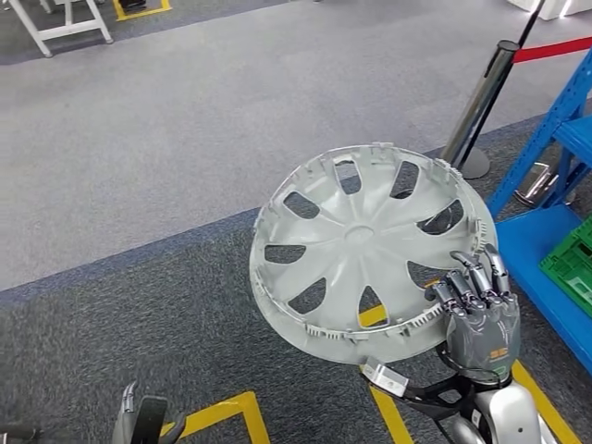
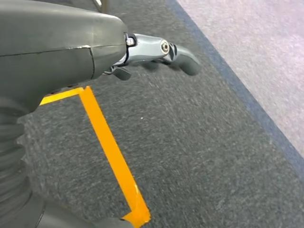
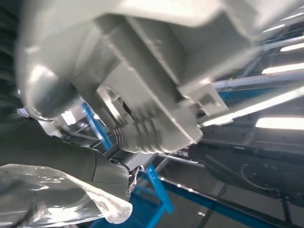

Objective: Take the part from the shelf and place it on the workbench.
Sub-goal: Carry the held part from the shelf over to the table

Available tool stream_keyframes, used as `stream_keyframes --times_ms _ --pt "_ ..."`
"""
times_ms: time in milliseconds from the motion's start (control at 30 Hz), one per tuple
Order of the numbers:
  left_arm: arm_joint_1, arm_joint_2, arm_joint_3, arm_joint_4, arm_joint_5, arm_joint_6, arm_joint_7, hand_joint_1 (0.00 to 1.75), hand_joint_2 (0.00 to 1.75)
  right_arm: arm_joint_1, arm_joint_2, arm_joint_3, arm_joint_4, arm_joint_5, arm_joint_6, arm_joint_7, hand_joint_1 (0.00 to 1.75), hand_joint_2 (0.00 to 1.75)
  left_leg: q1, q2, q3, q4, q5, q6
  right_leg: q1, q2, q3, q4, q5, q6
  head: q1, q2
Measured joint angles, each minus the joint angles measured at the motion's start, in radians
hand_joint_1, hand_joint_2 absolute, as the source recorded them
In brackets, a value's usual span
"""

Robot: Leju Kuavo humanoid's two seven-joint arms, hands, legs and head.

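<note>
A large silver wheel cover (image 1: 363, 245) hangs nearly flat in the air above the carpet, its inner side up. My right hand (image 1: 480, 310) grips its rim at the near right, fingers curled over the edge. The right wrist view looks up at the underside of the wheel cover (image 3: 143, 76), close and blurred, with the grey thumb (image 3: 68, 164) below it. My left hand (image 1: 143, 421) hangs low at the bottom left, holding nothing; in the left wrist view its fingers (image 2: 161, 50) stretch out above the carpet.
A blue shelf (image 1: 551, 240) stands at the right with a green crate (image 1: 573, 264) on it. A metal barrier post (image 1: 482, 102) with a red belt stands behind it. Yellow floor tape (image 1: 237, 412) marks the dark carpet; a paler grey floor lies beyond.
</note>
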Motion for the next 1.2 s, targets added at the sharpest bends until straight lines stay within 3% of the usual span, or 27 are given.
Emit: stream_keyframes --times_ms 67,100,167,233,300,367,433,500,567,600,633,667,733,800,867,933,1000,1067,1100,1133,1200 --pt "0.0 0.0 0.0 0.002 0.0 0.0 0.0 0.0 1.75 0.001 0.0 0.0 0.0 0.0 0.0 0.0 1.75 1.75 0.005 0.014 -0.053 0.109 -0.036 -0.004 0.002 -0.028 0.002 0.0 -0.004 -0.003 0.0 0.0" --pt "0.0 0.0 0.0 0.003 0.0 0.0 0.0 0.0 1.75 0.001 0.0 0.0 0.0 0.0 0.0 0.0 1.75 1.75 0.007 0.015 -0.058 0.116 -0.027 -0.004 0.003 -0.042 0.004 0.0 -0.005 -0.003 0.0 0.0" --pt "0.0 0.0 0.001 0.004 -0.001 0.0 0.0 0.0 1.75 0.001 0.0 0.001 0.0 0.0 0.0 0.0 1.75 1.75 0.005 0.028 -0.008 0.017 0.034 0.003 0.005 -0.067 0.01 0.0 -0.01 -0.001 0.0 0.0" --pt "-0.001 0.0 0.001 0.004 -0.001 0.0 0.0 0.0 1.75 0.0 0.0 0.002 0.0 -0.001 0.0 0.0 1.75 1.75 -0.007 0.077 0.058 -0.112 0.077 0.017 0.008 -0.088 0.016 -0.001 -0.016 0.004 0.0 0.0" --pt "-0.001 0.0 0.0 0.005 -0.001 0.001 0.0 0.0 1.75 -0.001 0.0 0.002 0.0 -0.001 0.0 0.0 1.75 1.75 -0.02 0.105 0.079 -0.163 0.079 0.027 0.013 -0.108 0.02 -0.004 -0.021 0.012 0.0 0.0" --pt "-0.001 0.0 0.001 0.006 -0.001 0.001 0.0 0.0 1.75 -0.001 0.0 0.002 0.0 -0.002 0.0 0.0 1.75 1.75 -0.02 0.084 0.079 -0.174 0.082 0.035 0.014 -0.124 0.023 -0.008 -0.026 0.023 0.001 0.0" --pt "-0.002 -0.001 0.002 0.006 -0.002 0.004 0.0 0.0 1.75 -0.002 -0.001 0.003 0.0 -0.003 0.0 -0.001 1.75 1.75 -0.013 0.059 0.084 -0.185 0.089 0.046 0.011 -0.085 0.01 0.023 -0.052 0.03 0.004 0.0" --pt "-0.004 -0.001 0.002 0.007 -0.002 0.005 0.0 0.0 1.75 -0.003 -0.001 0.004 0.0 -0.004 0.0 0.0 1.75 1.75 -0.009 0.035 0.088 -0.19 0.09 0.053 0.01 -0.026 -0.048 0.138 -0.108 0.032 0.01 0.0" --pt "-0.004 -0.001 0.001 0.009 -0.002 0.006 0.0 0.0 1.75 -0.001 -0.001 0.004 0.0 -0.005 0.0 0.0 1.75 1.75 -0.009 0.009 0.088 -0.189 0.089 0.056 0.011 -0.009 -0.118 0.26 -0.146 0.033 0.013 0.0" --pt "-0.004 -0.001 0.002 0.01 -0.002 0.006 0.0 0.0 1.75 0.0 -0.001 0.005 0.0 -0.005 0.0 0.0 1.75 1.75 -0.008 -0.006 0.089 -0.188 0.089 0.056 0.011 -0.007 -0.134 0.277 -0.137 0.034 0.013 0.0" --pt "-0.005 -0.001 0.002 0.011 -0.002 0.006 0.0 0.0 1.75 0.0 -0.001 0.005 0.0 -0.005 0.0 0.0 1.75 1.75 -0.008 -0.021 0.09 -0.187 0.089 0.056 0.01 -0.006 -0.131 0.255 -0.108 0.034 0.013 0.0" --pt "-0.005 -0.001 0.002 0.013 -0.002 0.006 0.0 0.0 1.75 0.0 -0.001 0.005 0.0 -0.005 0.0 0.0 1.75 1.75 -0.006 -0.036 0.091 -0.185 0.087 0.054 0.008 0.001 -0.11 0.197 -0.065 0.035 0.013 0.0" --pt "-0.005 -0.001 0.002 0.014 -0.002 0.006 0.0 0.0 1.75 0.0 -0.001 0.005 0.0 -0.005 0.0 0.0 1.75 1.75 -0.005 -0.064 0.089 -0.175 0.083 0.047 0.001 0.044 -0.053 0.065 -0.005 0.036 0.012 0.0" --pt "-0.006 0.0 0.002 0.016 -0.002 0.006 0.0 0.0 1.75 0.0 -0.001 0.006 0.0 -0.006 -0.001 0.0 1.75 1.75 -0.004 -0.087 0.081 -0.168 0.083 0.037 -0.002 0.073 -0.023 0.008 0.006 0.034 0.012 0.0" --pt "-0.005 0.001 0.003 0.018 -0.002 0.006 0.0 0.0 1.75 0.0 -0.001 0.006 0.0 -0.005 -0.001 0.0 1.75 1.75 0.0 -0.106 0.074 -0.167 0.086 0.026 0.0 0.055 -0.016 0.004 0.008 0.026 0.012 0.0" --pt "-0.005 0.002 0.003 0.021 -0.002 0.007 0.0 0.0 1.75 0.0 -0.001 0.006 0.0 -0.005 -0.001 0.0 1.75 1.75 -0.001 -0.072 0.062 -0.138 0.069 0.016 0.0 0.031 -0.008 -0.002 0.008 0.015 0.006 0.0" --pt "-0.006 0.002 0.003 0.022 -0.002 0.008 0.0 0.0 1.75 0.0 -0.001 0.006 0.0 -0.005 -0.001 0.0 1.75 1.75 -0.001 -0.011 0.015 -0.036 0.018 0.005 0.003 0.004 0.0 -0.005 0.005 0.005 0.001 0.0" --pt "-0.006 0.002 0.003 0.024 -0.002 0.008 0.0 0.0 1.75 0.0 -0.001 0.007 0.0 -0.005 -0.001 0.0 1.75 1.75 0.005 0.011 -0.046 0.089 -0.029 -0.001 0.005 -0.023 0.004 -0.005 0.0 0.0 0.0 0.0" --pt "-0.006 0.002 0.003 0.025 -0.002 0.008 0.0 0.0 1.75 0.001 -0.001 0.007 0.0 -0.005 -0.001 0.0 1.75 1.75 0.007 0.013 -0.061 0.118 -0.031 -0.002 0.006 -0.037 0.006 -0.005 -0.002 0.0 0.0 0.0" --pt "-0.006 0.002 0.003 0.026 -0.002 0.008 0.0 0.0 1.75 0.001 -0.001 0.007 0.0 -0.005 -0.001 0.0 1.75 1.75 0.008 0.015 -0.056 0.104 -0.013 -0.002 0.007 -0.05 0.009 -0.005 -0.004 0.0 0.0 0.0" --pt "-0.006 0.002 0.004 0.027 -0.002 0.008 0.0 0.0 1.75 0.001 -0.001 0.008 0.0 -0.005 -0.001 0.0 1.75 1.75 0.005 0.036 0.005 -0.018 0.052 0.006 0.007 -0.074 0.016 -0.005 -0.01 0.003 0.0 0.0"
